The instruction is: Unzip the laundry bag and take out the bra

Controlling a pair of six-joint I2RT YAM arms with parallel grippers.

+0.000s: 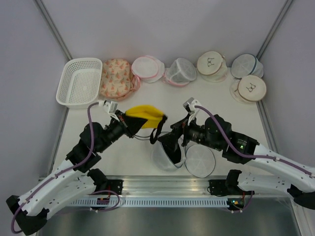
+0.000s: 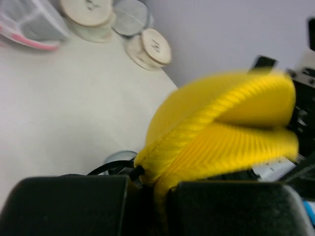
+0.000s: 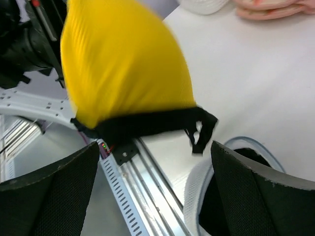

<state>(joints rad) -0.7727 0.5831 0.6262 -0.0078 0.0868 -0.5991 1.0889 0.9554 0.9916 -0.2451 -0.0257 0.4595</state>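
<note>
Left gripper (image 2: 157, 199) is clamped on one end of the yellow bra (image 1: 145, 117), its two black fingers (image 2: 74, 206) pressed together around the ribbed fabric, holding the bra in the air above the table (image 1: 231, 123). A black strap (image 1: 156, 133) hangs from the bra's far end toward the laundry bag (image 1: 162, 156).

Right gripper (image 3: 155, 162) stands with its fingers (image 3: 49, 196) wide apart and grips nothing. From its wrist camera the bra hangs beyond them, touching neither finger.

That laundry bag sits at the near middle of the table, unzipped. Its mouth gapes upward, just below the right gripper. Its round mesh lid (image 1: 199, 161) lies folded out flat beside it on the right. The inside looks dark, and I cannot tell whether anything is in it.

Along the far edge stand the other containers:
- a white plastic basket (image 1: 78, 82) at the left
- a floral padded pouch (image 1: 115, 78) touching it
- two pink-trimmed mesh bags (image 1: 147, 69), the right one with something grey inside
- two beige round bags (image 1: 211, 64) marked with a bra icon
- a blue-trimmed mesh bag (image 1: 245, 65)
</note>
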